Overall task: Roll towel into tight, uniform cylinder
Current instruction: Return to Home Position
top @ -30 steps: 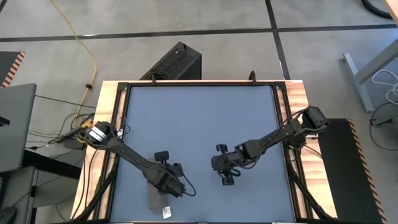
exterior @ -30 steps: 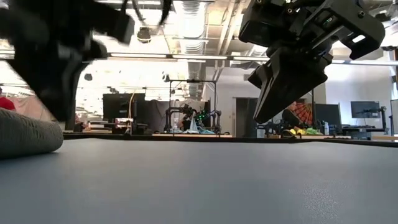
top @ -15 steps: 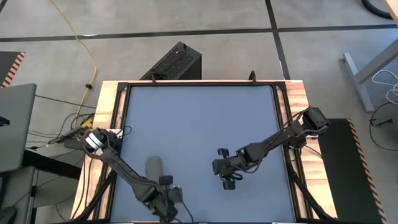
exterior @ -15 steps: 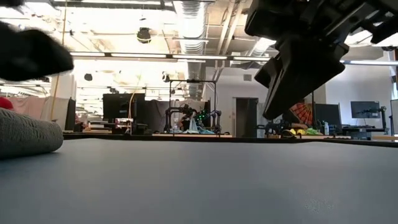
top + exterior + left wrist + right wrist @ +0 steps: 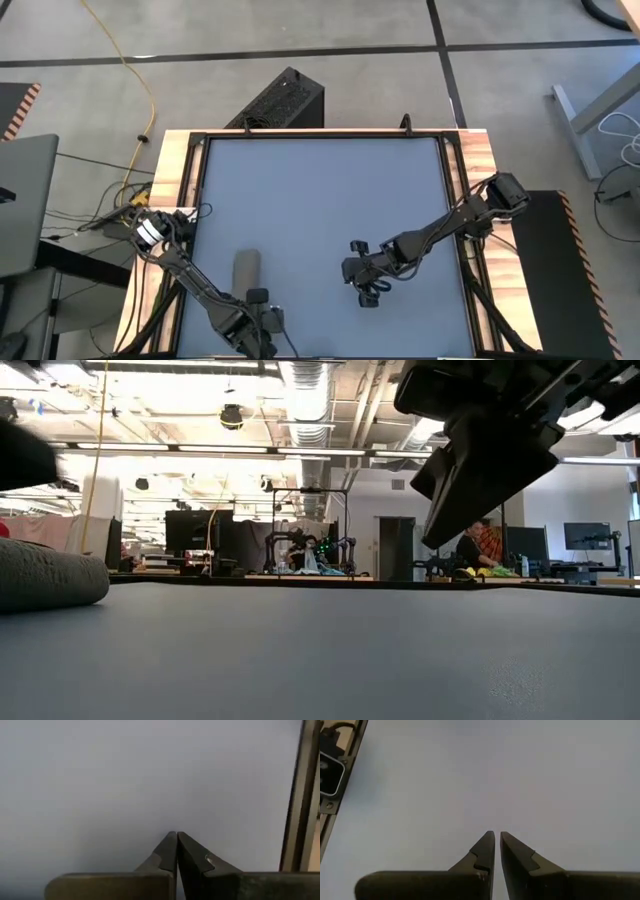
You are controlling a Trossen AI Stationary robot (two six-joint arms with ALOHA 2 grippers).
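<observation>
Our left hand [image 5: 175, 837] is pressed shut with nothing between its fingers, and its own camera sees only bare table [image 5: 320, 190] ahead. It sits low near the table's edge. The towel [image 5: 246, 270] lies just beside it, a short way in toward the middle of the table, touching neither hand. It is a rolled cylinder resting free on the surface. Its long axis points roughly away from this hand toward the far edge, at a slant to the left forearm, which passes over its near end.

Our right hand [image 5: 496, 837] is closed to a hairline gap and also empty. It hangs off the surface, well apart from the roll, which lies broadside to it.

We judge the rolling done, with only the retreat to the rest pose left. That retreat turns on the left arm, the nearer one: the roll lies partly under its forearm, so the arm wants to lift clear before it swings, or it may nudge the cylinder and loosen it.
</observation>
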